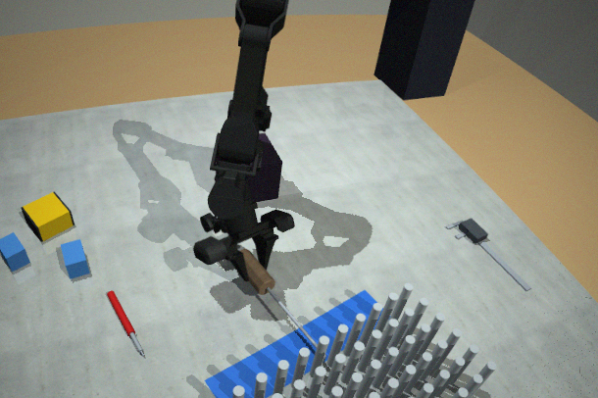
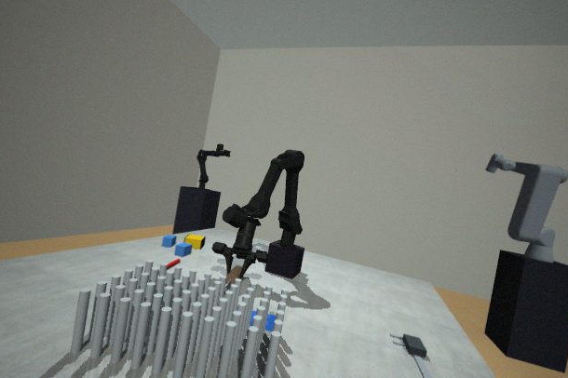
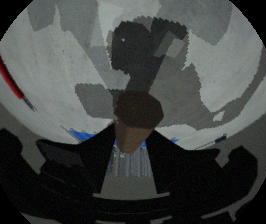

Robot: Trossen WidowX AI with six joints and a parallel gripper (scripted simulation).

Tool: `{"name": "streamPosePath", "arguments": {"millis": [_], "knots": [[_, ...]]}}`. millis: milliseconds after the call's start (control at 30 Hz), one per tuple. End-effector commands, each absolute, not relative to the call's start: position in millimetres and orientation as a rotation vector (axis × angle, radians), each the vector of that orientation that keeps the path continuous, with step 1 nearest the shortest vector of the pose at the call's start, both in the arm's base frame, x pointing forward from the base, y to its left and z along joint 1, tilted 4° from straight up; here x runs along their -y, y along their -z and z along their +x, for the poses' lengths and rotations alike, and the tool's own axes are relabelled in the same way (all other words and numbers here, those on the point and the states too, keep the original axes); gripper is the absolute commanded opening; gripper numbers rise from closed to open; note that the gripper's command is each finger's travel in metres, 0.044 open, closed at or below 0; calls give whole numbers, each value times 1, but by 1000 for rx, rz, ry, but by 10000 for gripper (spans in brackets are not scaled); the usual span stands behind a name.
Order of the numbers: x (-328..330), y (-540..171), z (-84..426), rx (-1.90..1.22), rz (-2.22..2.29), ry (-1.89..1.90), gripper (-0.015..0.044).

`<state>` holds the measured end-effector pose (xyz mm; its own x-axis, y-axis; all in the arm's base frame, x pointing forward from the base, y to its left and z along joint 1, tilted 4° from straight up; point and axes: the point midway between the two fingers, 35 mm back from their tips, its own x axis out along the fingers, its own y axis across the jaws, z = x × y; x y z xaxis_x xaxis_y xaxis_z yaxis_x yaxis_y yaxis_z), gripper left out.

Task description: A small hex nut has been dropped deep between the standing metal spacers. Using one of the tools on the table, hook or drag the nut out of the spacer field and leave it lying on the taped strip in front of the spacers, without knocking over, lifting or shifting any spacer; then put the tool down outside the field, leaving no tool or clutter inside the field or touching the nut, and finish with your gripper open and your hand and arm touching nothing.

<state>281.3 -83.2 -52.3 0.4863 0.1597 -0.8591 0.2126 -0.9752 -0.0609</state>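
Note:
My gripper (image 1: 255, 273) (image 2: 236, 276) (image 3: 131, 127) is shut on the brown handle (image 1: 261, 280) (image 2: 234, 274) (image 3: 138, 108) of a tool, above the table in front of the spacers. The tool's thin metal shaft (image 1: 287, 312) slants down over the blue taped strip (image 1: 367, 297) (image 2: 270, 321) (image 3: 81, 135). Its far end passes out of sight among the front spacers. The grey metal spacers (image 1: 321, 354) (image 2: 185, 344) (image 3: 129, 165) that show stand upright in rows. I cannot make out the nut in any view.
A red pen-like tool (image 1: 121, 314) (image 2: 173, 263) (image 3: 6, 77) lies left of the strip in the top view. Beyond it are a yellow block (image 1: 49, 216) (image 2: 195, 241) and two blue blocks. A grey caliper-like tool (image 1: 473, 230) (image 2: 414, 344) lies on the right.

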Motion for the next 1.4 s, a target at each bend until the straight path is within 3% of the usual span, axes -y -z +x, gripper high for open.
{"name": "streamPosePath", "arguments": {"millis": [0, 1367], "knots": [[84, 51, 286, -328, 2665, 1524, 0], [77, 50, 318, -329, 2668, 1520, 0]]}}
